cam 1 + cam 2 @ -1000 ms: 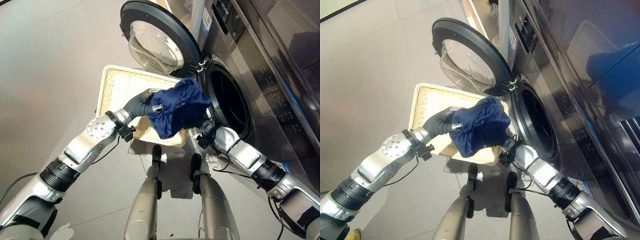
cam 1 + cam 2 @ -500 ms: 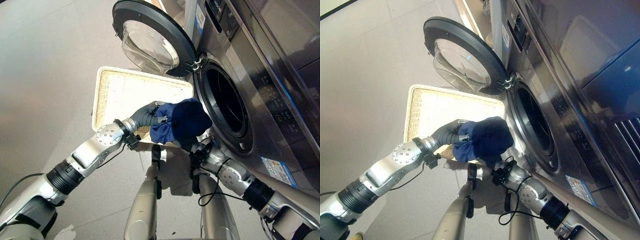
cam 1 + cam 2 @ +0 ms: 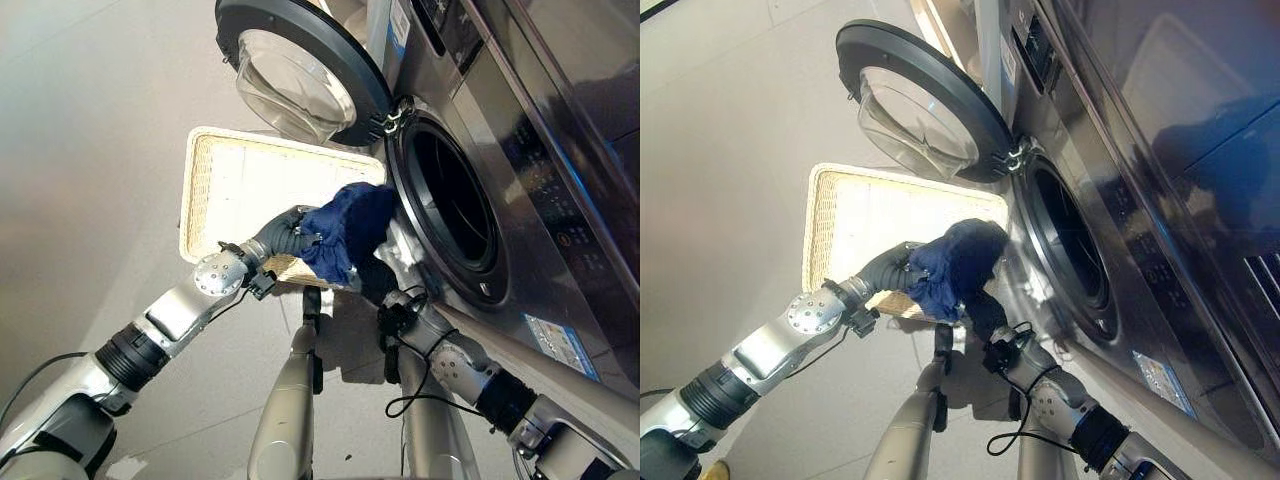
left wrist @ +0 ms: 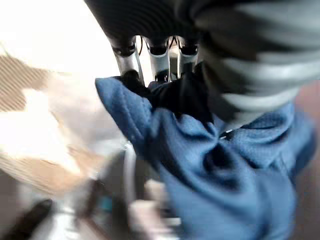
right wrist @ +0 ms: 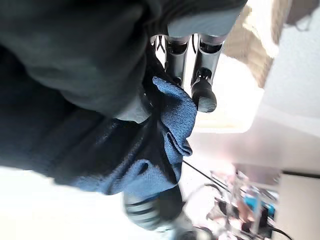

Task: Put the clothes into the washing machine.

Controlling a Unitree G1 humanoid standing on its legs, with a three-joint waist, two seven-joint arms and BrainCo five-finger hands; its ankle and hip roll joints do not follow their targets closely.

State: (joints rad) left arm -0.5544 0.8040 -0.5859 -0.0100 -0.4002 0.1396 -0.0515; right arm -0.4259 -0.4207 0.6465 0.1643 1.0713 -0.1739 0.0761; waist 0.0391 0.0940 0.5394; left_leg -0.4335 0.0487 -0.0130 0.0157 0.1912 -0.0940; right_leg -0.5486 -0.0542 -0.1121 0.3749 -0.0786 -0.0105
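A dark blue garment (image 3: 345, 235) is held bunched between both hands, just in front of the lower left rim of the washing machine's (image 3: 520, 190) round opening (image 3: 450, 205) and not yet inside the drum. The left robot hand (image 3: 290, 236) is seen at the garment's left side, and in the left wrist view its fingers (image 4: 129, 62) are curled into the blue cloth, so it is clamped on the garment. The right robot hand (image 5: 200, 75) is placed beneath and to the right of the bundle; in the right wrist view its fingers are pressed into the fabric and closed on it as well. The machine's door (image 3: 300, 70) is swung open to the far left, its glass bowl facing out. A pale woven basket (image 3: 215, 190) is set on the floor (image 3: 90, 150) to the left of the opening, behind and below the lifted garment.
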